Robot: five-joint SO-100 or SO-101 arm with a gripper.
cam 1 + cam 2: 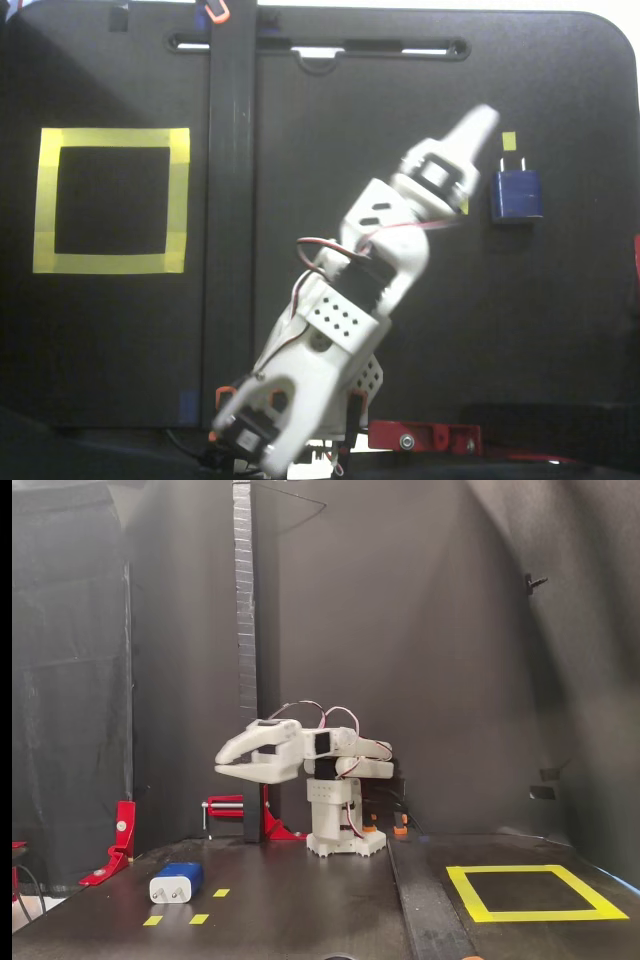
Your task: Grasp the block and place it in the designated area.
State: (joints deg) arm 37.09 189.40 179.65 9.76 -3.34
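From above, your arm (340, 330) covers two of the small yellow tape squares (509, 141) left of the block (516, 193). The pincer (478, 122) looks blurred there, so its gap probably can't be judged. The arm's base runs off the near edge.

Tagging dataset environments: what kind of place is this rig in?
Likely a purpose-built tabletop test booth, not a home: black backdrop all round, a black table marked with yellow tape frame, and red clamps at its edge.

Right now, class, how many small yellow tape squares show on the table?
3 squares show in a fixed view: one just right of the block, and two nearer the camera. The block may hide a fourth.
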